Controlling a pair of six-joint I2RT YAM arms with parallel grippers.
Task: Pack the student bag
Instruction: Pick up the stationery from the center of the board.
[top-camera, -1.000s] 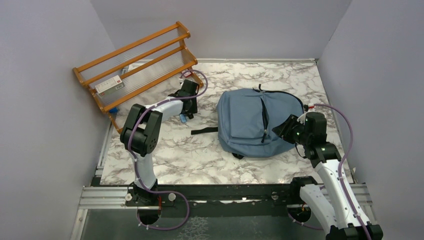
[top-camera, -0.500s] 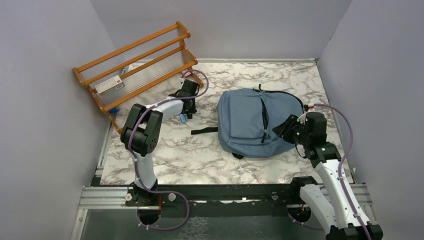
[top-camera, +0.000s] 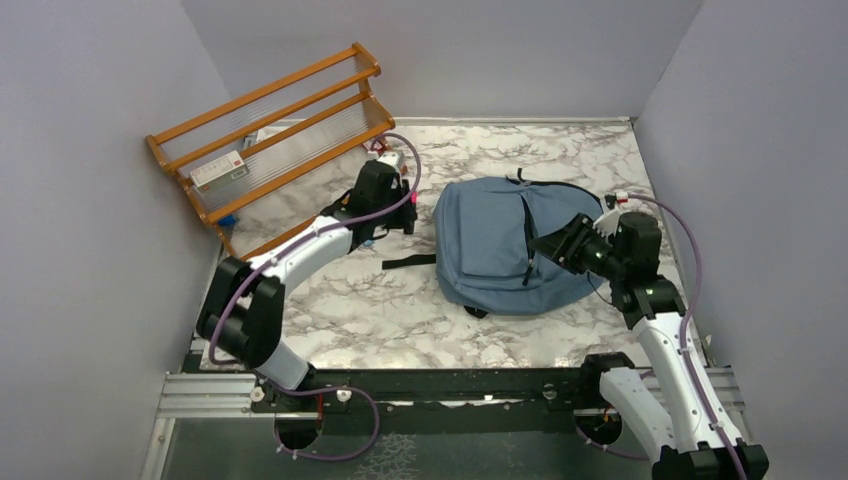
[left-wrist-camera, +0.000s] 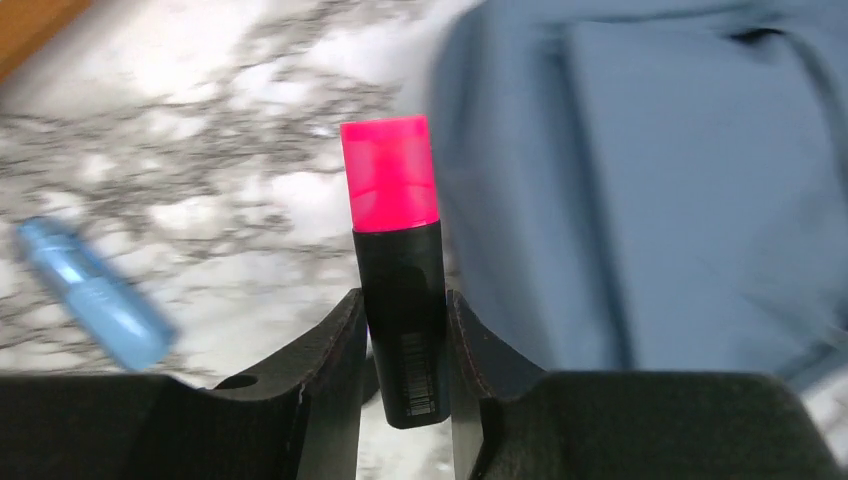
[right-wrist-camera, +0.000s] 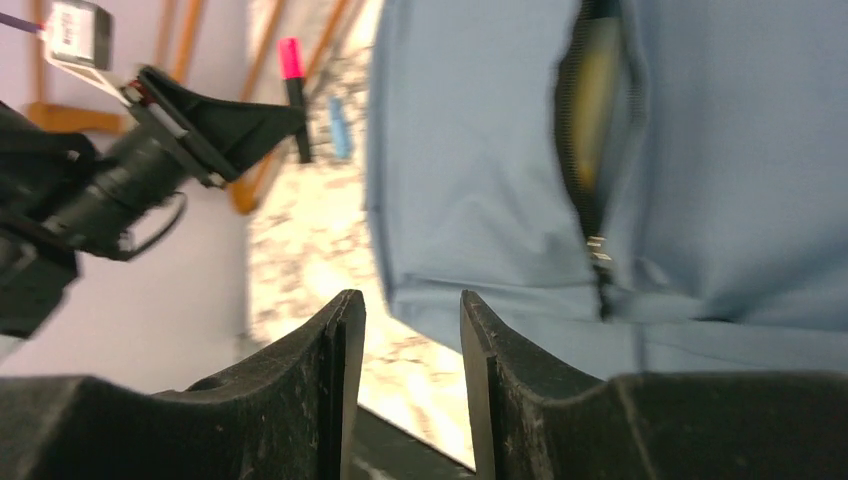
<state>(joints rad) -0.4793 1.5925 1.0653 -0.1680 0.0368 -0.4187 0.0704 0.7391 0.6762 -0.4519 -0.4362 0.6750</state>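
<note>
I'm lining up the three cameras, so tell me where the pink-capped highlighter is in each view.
Top external: mostly hidden; its pink cap shows as a small patch at the left hand, just left of the student bag.
Left wrist: pink-capped highlighter at centre, upright between the hand's fingers, bag to its right.
Right wrist: highlighter small at upper left, left of the bag.
Shared landmark: the student bag.

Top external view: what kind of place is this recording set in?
Probably a staged robot test booth, not a real classroom: plain walls box in the marble-patterned table, and robot arms are bolted to a metal rail at its near edge.
</note>
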